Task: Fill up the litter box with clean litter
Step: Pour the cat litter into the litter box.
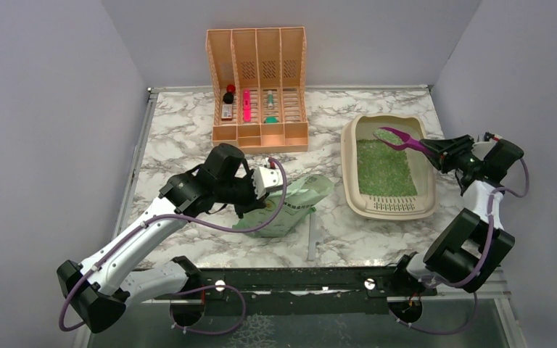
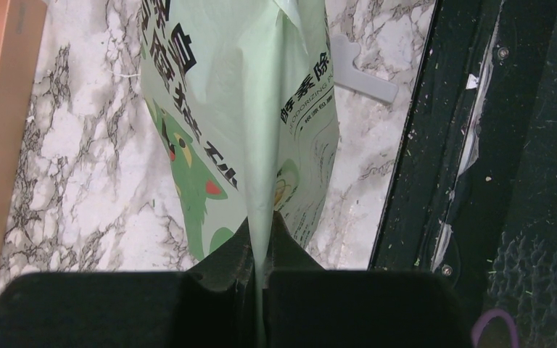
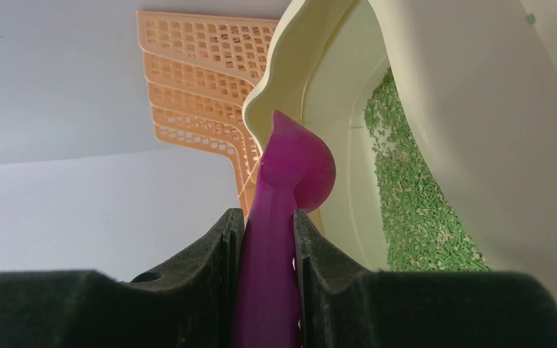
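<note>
The beige litter box (image 1: 349,164) stands at the right of the marble table, with a layer of green clean litter (image 1: 384,168) across its floor. The same box wall (image 3: 479,130) and litter (image 3: 413,203) show in the right wrist view. My right gripper (image 1: 442,154) is shut on the handle of a purple scoop (image 1: 407,141), whose bowl (image 3: 306,167) hangs over the box's far end. My left gripper (image 1: 250,190) is shut on a fold of the pale green litter bag (image 1: 290,205), which is held up above the table; in the left wrist view the bag (image 2: 239,109) stretches away from the gripper (image 2: 261,254).
A peach slatted file organizer (image 1: 257,87) with small items stands at the back centre. A grey flat strip (image 1: 310,238) lies on the table near the bag. The dark base rail (image 1: 297,279) runs along the near edge. Grey walls close in both sides.
</note>
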Controlling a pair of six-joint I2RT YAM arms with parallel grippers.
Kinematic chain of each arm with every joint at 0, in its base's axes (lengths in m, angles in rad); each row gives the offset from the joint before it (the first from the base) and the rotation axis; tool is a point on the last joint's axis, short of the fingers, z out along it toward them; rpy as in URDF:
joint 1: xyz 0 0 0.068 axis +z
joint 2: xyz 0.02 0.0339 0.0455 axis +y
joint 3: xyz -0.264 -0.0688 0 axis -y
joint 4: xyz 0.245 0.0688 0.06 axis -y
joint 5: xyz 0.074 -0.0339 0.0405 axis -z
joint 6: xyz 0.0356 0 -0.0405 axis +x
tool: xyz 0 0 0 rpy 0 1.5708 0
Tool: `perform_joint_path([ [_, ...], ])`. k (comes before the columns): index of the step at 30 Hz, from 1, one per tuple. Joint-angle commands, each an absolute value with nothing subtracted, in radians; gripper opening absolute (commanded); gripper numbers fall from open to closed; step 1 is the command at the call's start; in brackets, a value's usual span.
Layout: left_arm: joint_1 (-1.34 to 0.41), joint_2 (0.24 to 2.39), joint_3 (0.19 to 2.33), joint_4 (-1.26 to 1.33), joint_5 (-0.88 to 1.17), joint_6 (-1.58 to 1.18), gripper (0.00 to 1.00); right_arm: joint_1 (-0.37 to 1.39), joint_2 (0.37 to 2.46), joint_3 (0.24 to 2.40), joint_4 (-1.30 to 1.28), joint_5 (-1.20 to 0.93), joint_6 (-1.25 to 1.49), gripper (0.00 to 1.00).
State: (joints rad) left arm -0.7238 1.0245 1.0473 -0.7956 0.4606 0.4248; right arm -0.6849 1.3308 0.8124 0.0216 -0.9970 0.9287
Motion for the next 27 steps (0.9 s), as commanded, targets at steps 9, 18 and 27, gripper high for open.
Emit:
perform_joint_path([
  [9,-0.729,1.051,1.120,-0.715,0.538,0.421,0.00,-0.676,1.380,0.923,-0.151,-0.953,0.748,0.01],
  [18,-0.728,1.063,1.131,-0.715,0.531,0.408,0.00,-0.592,1.429,0.997,-0.198,-0.857,0.708,0.01],
  [27,-0.729,1.063,1.137,-0.715,0.523,0.390,0.00,-0.546,1.461,1.020,-0.175,-0.825,0.714,0.01],
])
